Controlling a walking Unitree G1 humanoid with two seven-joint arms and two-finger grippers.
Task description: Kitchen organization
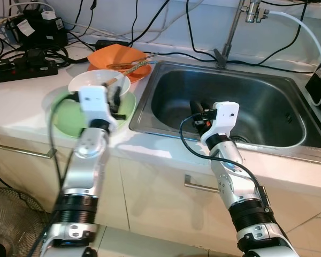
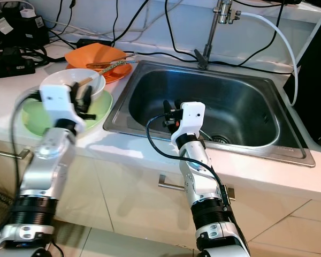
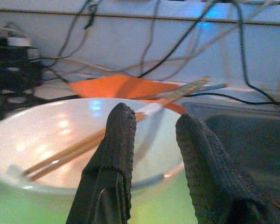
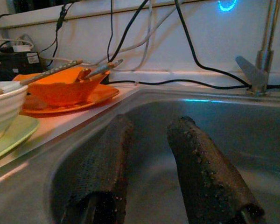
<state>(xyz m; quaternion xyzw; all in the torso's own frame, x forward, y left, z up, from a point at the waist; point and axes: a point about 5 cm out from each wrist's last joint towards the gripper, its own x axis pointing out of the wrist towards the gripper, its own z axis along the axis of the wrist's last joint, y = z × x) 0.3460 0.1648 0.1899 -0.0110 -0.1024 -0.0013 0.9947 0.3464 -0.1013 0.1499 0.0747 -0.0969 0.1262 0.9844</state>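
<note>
The left gripper (image 1: pixel 116 99), fingers spread, hovers by the white bowl (image 1: pixel 91 81); the right gripper (image 1: pixel 198 111), also spread, hangs over the sink (image 1: pixel 267 107).

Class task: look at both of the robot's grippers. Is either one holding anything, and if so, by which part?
Nothing is held. The left gripper is open near the white bowl; the right gripper is open over the sink.

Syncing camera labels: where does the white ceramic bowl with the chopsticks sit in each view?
Left eye: white ceramic bowl on the green plate, left of the steel sink.
Right eye: same spot.
Left wrist: fills the frame behind the left gripper.
Right wrist: cut off at one edge.
Shared landmark: orange bowl.
</note>
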